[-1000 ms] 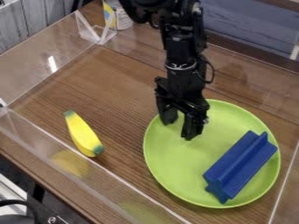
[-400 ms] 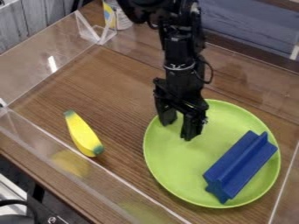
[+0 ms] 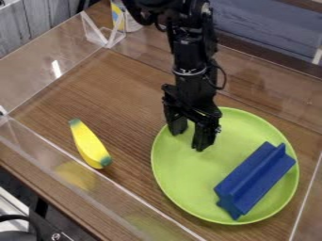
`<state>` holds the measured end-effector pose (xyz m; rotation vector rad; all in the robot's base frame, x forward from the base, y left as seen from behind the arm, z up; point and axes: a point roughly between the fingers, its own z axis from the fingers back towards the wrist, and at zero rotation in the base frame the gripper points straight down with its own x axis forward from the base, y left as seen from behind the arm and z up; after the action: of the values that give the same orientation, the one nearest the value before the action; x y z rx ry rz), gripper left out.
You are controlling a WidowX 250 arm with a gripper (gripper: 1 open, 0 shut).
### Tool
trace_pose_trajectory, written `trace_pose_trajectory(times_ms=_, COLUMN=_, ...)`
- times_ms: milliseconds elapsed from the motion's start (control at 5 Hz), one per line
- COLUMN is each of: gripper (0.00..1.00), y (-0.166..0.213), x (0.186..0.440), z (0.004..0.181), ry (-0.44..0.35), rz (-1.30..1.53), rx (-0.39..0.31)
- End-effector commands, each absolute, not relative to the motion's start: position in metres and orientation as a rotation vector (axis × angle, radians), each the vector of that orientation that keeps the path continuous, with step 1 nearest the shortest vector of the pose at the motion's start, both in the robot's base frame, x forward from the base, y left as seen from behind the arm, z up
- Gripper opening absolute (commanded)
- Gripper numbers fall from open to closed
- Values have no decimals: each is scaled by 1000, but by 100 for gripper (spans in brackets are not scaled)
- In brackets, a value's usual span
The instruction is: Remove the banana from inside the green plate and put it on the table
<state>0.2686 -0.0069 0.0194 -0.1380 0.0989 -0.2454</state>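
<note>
**Banana on tabletop, outside plate; gripper over plate rim**

The banana lies flat on the tabletop, to the left of the green plate and clear of it, with bare wood grain visible between the two. Its long axis runs diagonally from upper left to lower right. The body is yellow; the lower right tip is dark green. It sits near the clear acrylic wall that borders the front left edge of the tabletop.

The green plate rests on the tabletop at lower right. Its shallow raised rim is visible around the left and front arc. A blue ridged block lies inside the plate on its right half, oriented diagonally, with one end near the right rim.

The gripper is positioned over the upper left part of the plate, pointing downward. Its dark fingers stand apart with a clear gap between them, and nothing is held between them. Whether the fingertips touch the plate surface cannot be determined from this view. The gripper is well apart from the banana and apart from the blue ridged block.

The black arm rises from the gripper toward the top of the view. Acrylic walls also enclose the rear edge of the tabletop.
</note>
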Motion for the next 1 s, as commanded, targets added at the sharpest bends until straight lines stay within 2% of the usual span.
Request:
trace_pose_trajectory(times_ms=0, gripper=100, y=7, x=269, z=45, ry=57, rz=-186, rx=-119)
trace_pose_trajectory(times_ms=400, gripper=100, y=6, x=273, z=75, ry=2, rz=-182, rx=-122)
trace_pose_trajectory(times_ms=800, gripper=100, y=0, x=273, z=68, ry=-3, rz=-198, rx=-121)
